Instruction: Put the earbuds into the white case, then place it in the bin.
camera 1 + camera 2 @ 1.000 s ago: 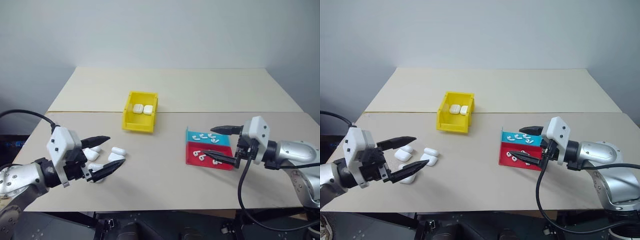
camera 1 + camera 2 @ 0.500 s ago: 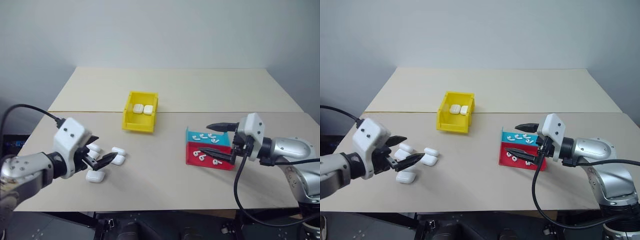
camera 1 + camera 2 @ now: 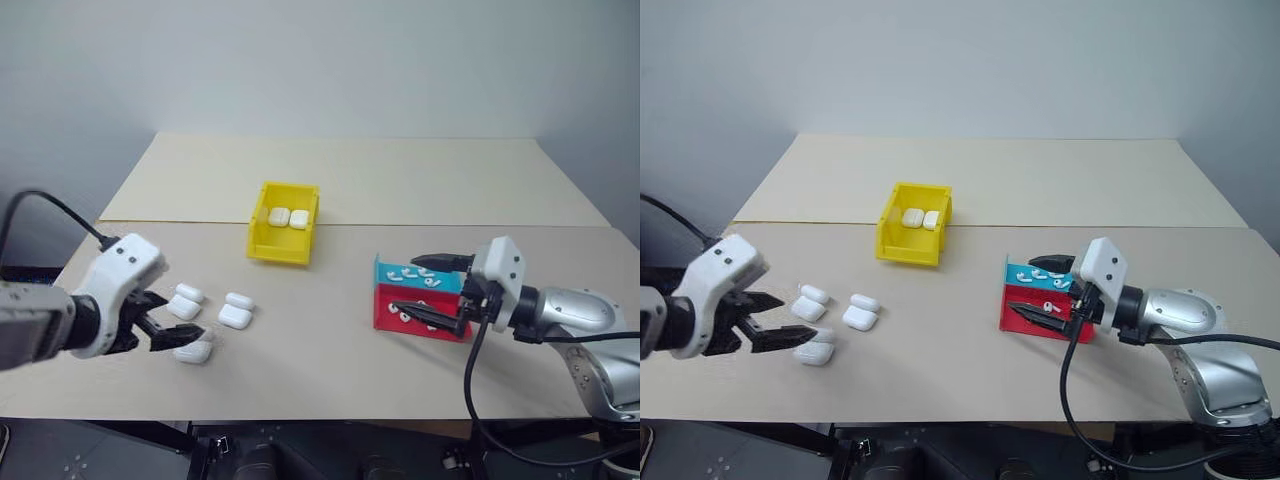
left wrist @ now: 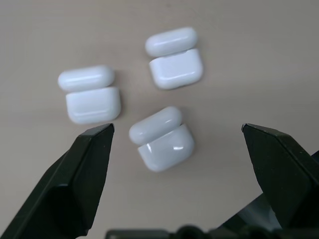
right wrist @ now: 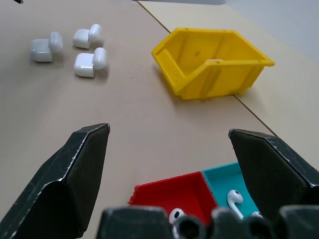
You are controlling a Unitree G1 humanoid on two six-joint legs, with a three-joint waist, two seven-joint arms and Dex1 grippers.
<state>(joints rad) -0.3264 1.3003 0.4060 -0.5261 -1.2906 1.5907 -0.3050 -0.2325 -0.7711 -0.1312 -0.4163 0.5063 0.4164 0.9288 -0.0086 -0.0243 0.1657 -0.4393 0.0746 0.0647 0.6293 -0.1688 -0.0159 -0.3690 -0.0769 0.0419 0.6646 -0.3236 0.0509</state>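
Earbuds: tiny glossy white buds (image 3: 412, 273) lie scattered in the teal tray (image 3: 388, 271) and red tray (image 3: 384, 305); the right gripper's black fingers cover part of both trays, so the count cannot be told.
White cases: three glossy rounded cases sit on the table's left side, lids flipped open; in the left wrist view the nearest white case (image 4: 162, 139) lies between the two fingers, touching neither, with two more cases (image 4: 90, 94) just beyond.
Head-camera view: a fourth white shape (image 3: 193, 351) lies at the left fingertips, partly hidden by them.
Bin: the bright yellow plastic bin (image 3: 258, 239), upright-walled, stands well apart from the loose cases, at the table seam, with two white cases (image 3: 289, 218) side by side inside; their lids are hard to make out.
Left gripper: the left gripper (image 3: 172, 335) hangs over the loose cases, fingers spread wide, grasping nothing.
Right gripper: the right gripper (image 3: 429, 288) is over the trays, fingers wide apart and empty; whether they touch the trays cannot be told.
Table: matte beige top (image 3: 330, 360), two boards meeting at a seam.
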